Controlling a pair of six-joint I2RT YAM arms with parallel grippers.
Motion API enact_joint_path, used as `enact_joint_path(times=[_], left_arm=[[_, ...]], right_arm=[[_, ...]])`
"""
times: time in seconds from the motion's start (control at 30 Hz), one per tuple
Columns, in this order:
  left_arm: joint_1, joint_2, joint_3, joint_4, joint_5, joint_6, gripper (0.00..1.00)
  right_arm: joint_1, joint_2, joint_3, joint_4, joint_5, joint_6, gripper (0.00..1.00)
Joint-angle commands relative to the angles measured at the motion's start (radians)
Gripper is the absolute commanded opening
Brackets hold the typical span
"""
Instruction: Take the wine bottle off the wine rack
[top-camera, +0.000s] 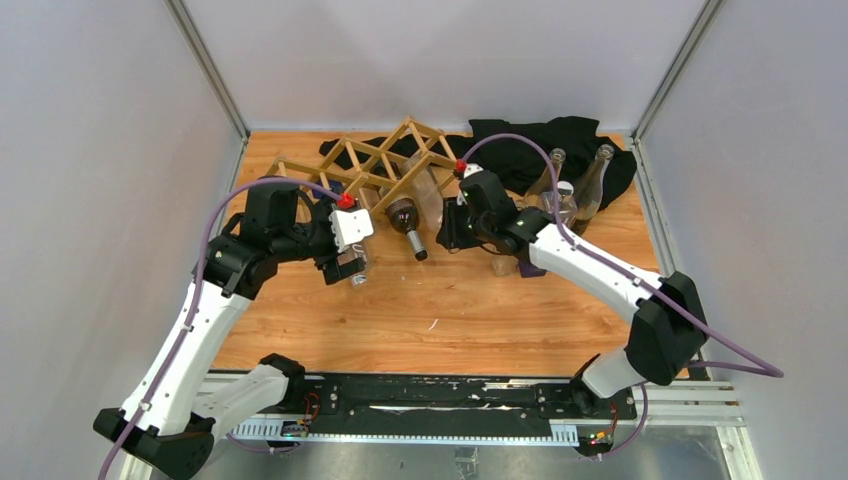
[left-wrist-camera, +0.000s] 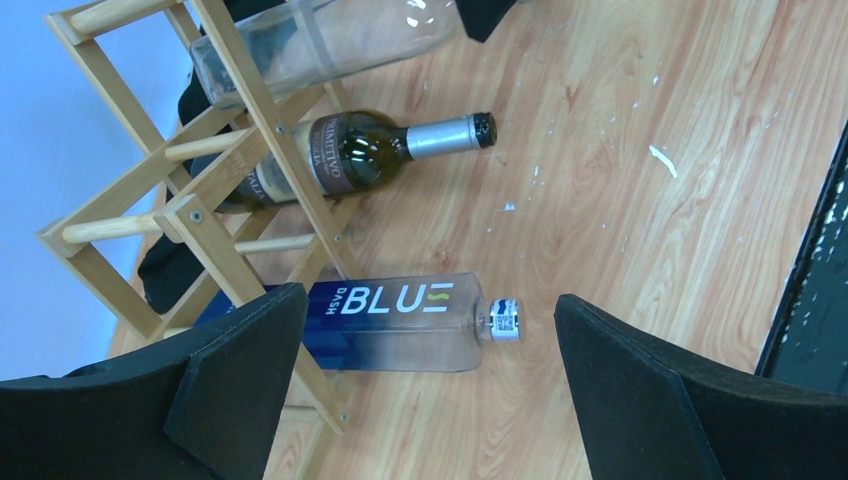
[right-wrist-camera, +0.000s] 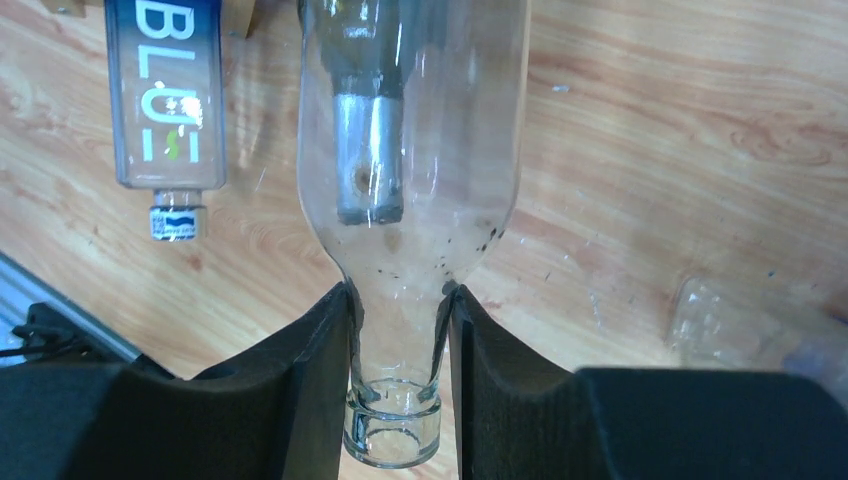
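The wine rack (top-camera: 380, 165), a light tan lattice of sticks, stands at the back of the table and also shows in the left wrist view (left-wrist-camera: 200, 210). A clear glass wine bottle (top-camera: 428, 192) lies in the rack with its neck toward me. My right gripper (top-camera: 452, 228) is shut on its neck (right-wrist-camera: 398, 320); the body (right-wrist-camera: 410, 120) rises ahead of the fingers. A dark wine bottle (top-camera: 405, 215) with a silver neck (left-wrist-camera: 350, 155) lies in a lower cell. My left gripper (left-wrist-camera: 428, 375) is open over a blue-labelled clear bottle (left-wrist-camera: 400, 322) at the rack's foot.
A black cloth (top-camera: 545, 150) lies at the back right, with several empty glass bottles (top-camera: 572, 185) standing on it. A clear glass object (right-wrist-camera: 720, 310) lies on the wood beside the right gripper. Grey walls close in the left, right and back.
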Motion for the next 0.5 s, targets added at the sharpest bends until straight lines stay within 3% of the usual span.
enact_joint_path(times=[0.0,0.47], left_arm=[[0.007,-0.015,-0.03,-0.01,-0.017,0.087,1.0],[0.007,-0.017,-0.064,-0.007,-0.025,0.189,1.0]], right_arm=[[0.02,-0.087,-0.044,0.048,-0.087,0.065,0.0],[0.02,-0.236,-0.118,-0.004,-0.092,0.16,0.0]])
